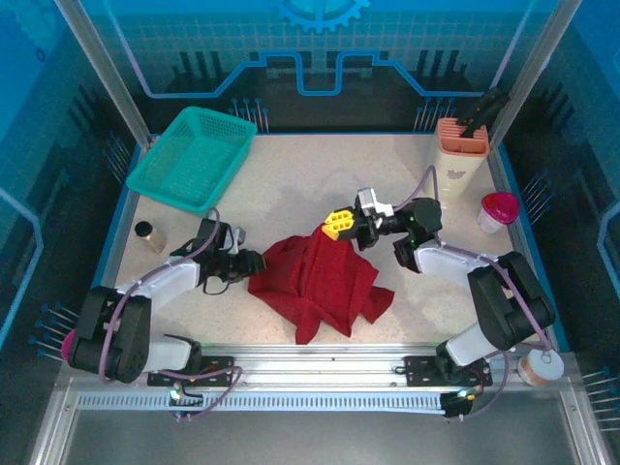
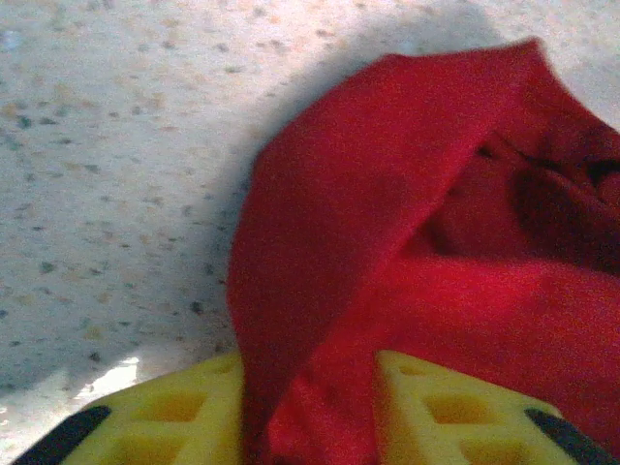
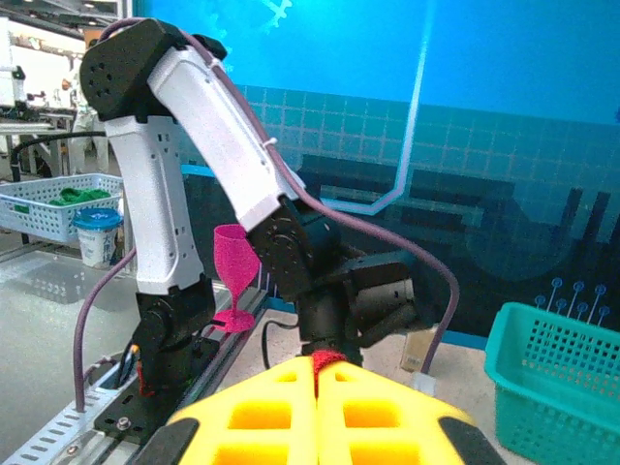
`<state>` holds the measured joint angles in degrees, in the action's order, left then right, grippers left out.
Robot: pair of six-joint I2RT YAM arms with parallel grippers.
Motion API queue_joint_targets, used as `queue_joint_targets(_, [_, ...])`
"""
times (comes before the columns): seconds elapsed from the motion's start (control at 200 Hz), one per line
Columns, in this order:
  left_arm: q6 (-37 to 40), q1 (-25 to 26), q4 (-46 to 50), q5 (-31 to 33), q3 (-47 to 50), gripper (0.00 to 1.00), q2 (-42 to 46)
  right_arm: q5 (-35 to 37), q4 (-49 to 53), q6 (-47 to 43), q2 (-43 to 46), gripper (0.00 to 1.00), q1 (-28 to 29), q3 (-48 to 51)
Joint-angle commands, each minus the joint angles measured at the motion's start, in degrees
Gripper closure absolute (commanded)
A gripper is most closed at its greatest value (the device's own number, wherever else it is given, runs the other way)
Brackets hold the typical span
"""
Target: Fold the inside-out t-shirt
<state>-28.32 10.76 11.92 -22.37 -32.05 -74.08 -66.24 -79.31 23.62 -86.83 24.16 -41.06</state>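
Nearest: metal rail (image 1: pixel 320 366) along near edge of speckled table (image 1: pixel 291 184). Mid-table: inside-out t-shirt (image 1: pixel 325 281), dark red, heaped, one peak lifted. Far left, well apart: teal basket (image 1: pixel 192 157). On that peak: right gripper (image 1: pixel 339 226), clamped shut on cloth. At shirt's left edge: left gripper (image 1: pixel 250 262), cloth between parted yellow fingers (image 2: pixel 174 421); gripping or loose, cannot tell.

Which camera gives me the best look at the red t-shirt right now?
Top external: the whole t-shirt shows, heaped on the table. Left wrist shows one close fold between the left fingers; right wrist, a red sliver pinched between the right fingers.
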Motion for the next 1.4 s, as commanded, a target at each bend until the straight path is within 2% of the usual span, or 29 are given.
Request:
queue_joint_targets(0.0, [0.55,1.36,2.64,-3.39,-2.33,0.6,8.98,3.29,-1.68,1.39,2.07,1.0,-1.95,0.19])
queue_joint_targets(0.08, [-0.6,3.54,5.31,-5.6,-5.95,0.52,16.31,5.56,2.8,-0.75,3.19,1.0,-2.88,-0.08])
queue_joint_targets(0.115, [-1.88,5.42,4.75,-5.82,-7.4,0.45,18.41,6.32,7.07,-3.62,4.02,1.0,-2.89,-0.45])
queue_joint_targets(0.16, [-2.01,7.99,2.34,-9.22,-9.23,0.41,19.19,6.93,14.43,-9.08,5.28,1.0,-2.37,-1.58])
queue_joint_targets(0.21, [-1.64,11.35,0.12,-11.49,-11.6,0.38,17.88,7.69,23.79,-15.74,6.77,1.0,-1.54,-3.16])
queue_joint_targets(0.3, [1.98,17.29,0.07,-7.84,-15.47,0.34,12.71,9.63,38.07,-25.38,8.73,1.0,0.43,-6.97])
queue_joint_targets(0.405, [4.32,18.99,1.67,-3.4,-19.48,0.35,4.41,11.76,46.31,-29.97,9.81,1.0,1.97,-9.04])
queue_joint_targets(0.445, [4.72,19.02,1.44,-2.32,-20.39,0.4,1.77,12.92,46.65,-29.87,10.13,1.0,2.11,-9.0])
queue_joint_targets(0.475, [5.13,19.03,1.35,-1.84,-21.07,0.51,0.08,14.15,46.61,-29.27,10.38,1.0,2.04,-8.99])
queue_joint_targets(0.54, [6.06,18.67,1.18,-1.68,-22.64,0.85,-1.53,17.71,47.85,-28.39,11.33,1.0,1.59,-11.44])
queue_joint_targets(0.585, [7.0,17.62,1.69,-2.45,-23.75,1.0,-0.46,19.82,50.15,-27.95,12.32,1.0,0.56,-12.86])
queue_joint_targets(0.64, [5.49,13.68,2.84,-3.0,-24.58,1.0,2.55,23.65,54.36,-27.32,14.74,1.0,-1.41,-14.79])
queue_joint_targets(0.711, [0.39,5.58,2.51,-5.56,-23.4,1.0,7.72,28.42,61.98,-29.55,18.64,1.0,-3.73,-16.29])
queue_joint_targets(0.786, [-4.07,-2.0,0.64,-7.17,-19.21,1.0,14.23,42.48,74.88,-34.55,24.41,1.0,-3.53,-16.81])
queue_joint_targets(0.841, [-4.91,-3.79,1.56,-4.32,-15.36,1.0,18.32,51.68,75.92,-30.78,29.0,1.0,-3.11,-12.85])
queue_joint_targets(0.896, [-6.43,-3.82,1.67,-1.68,-10.49,1.0,21.04,61.19,73.66,-25.46,33.95,1.0,-1.41,-3.99])
queue_joint_targets(0.946, [-9.02,-3.9,-0.28,-2.01,-4.64,1.0,21.76,65.26,73.99,-22.55,37.51,1.0,0.12,2.98])
queue_joint_targets(1.001, [-12.73,-3.82,-4.06,-3.54,2.1,1.0,20.93,66.52,75.26,-19.58,40.25,1.0,0.94,8.92])
queue_joint_targets(1.091, [-16.45,-3.74,-10.3,-6.36,10.14,1.0,18.57,64.19,77.98,-16.82,43.49,1.0,2.23,15.93])
queue_joint_targets(1.201, [-15.78,-3.12,-8.71,-4.46,13.56,1.0,20.05,64.5,80.09,-16.29,42.64,1.0,6.2,19.57])
queue_joint_targets(1.241, [-15.5,-2.87,-6.89,-3.31,13.62,0.94,21.45,61.97,80.72,-15.75,41.63,1.0,6.25,19.74])
queue_joint_targets(1.326, [-14.08,-2.18,-3.71,-3.17,12.26,0.87,23.61,58.54,83.95,-14.65,38.62,0.81,7.26,18.01])
queue_joint_targets(1.396, [-11.56,-0.83,0.15,-2.77,9.4,0.69,24.29,56.51,86.52,-14.25,37.23,0.74,7.94,15.74])
